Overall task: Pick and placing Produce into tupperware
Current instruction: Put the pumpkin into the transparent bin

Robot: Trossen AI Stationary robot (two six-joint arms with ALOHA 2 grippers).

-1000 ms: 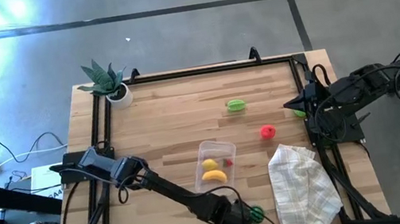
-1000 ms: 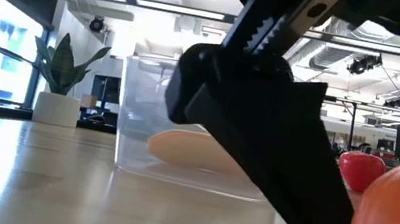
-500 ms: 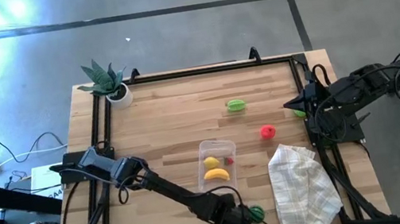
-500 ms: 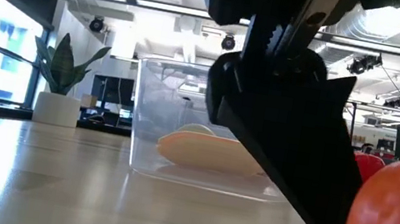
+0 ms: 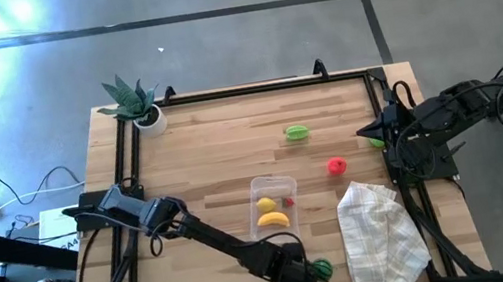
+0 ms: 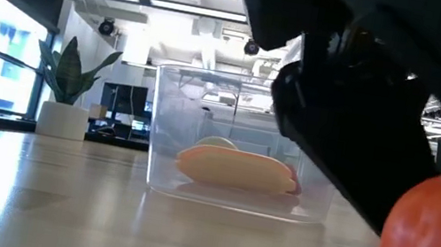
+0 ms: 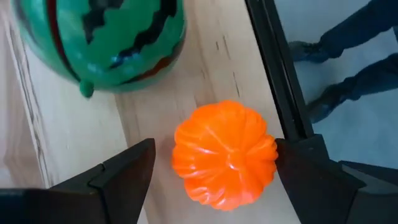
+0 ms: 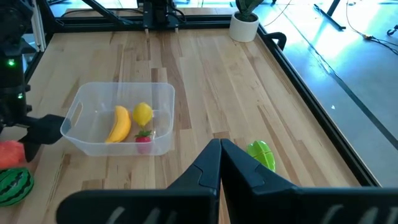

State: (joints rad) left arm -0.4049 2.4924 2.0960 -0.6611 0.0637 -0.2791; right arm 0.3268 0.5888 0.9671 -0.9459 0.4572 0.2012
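Left end effector (image 7: 211, 171) down at the counter's (image 5: 222, 146) near edge, well out from the tupperware (image 5: 273, 204), fingers spread wide either side of the orange pumpkin (image 7: 225, 154), not clamped on it. Striped watermelon (image 7: 102, 40) just beside the pumpkin. Inside the tupperware: banana (image 8: 119, 123), lemon (image 8: 143, 114) and a small red piece (image 8: 143, 140). Beyond the tupperware, a green fruit (image 5: 297, 133) and a red fruit (image 5: 336, 165) loose on the wood; checked cloth (image 5: 380, 237) lying alongside. Right end effector (image 8: 220, 163) parked far off at the counter's edge, fingers pressed together.
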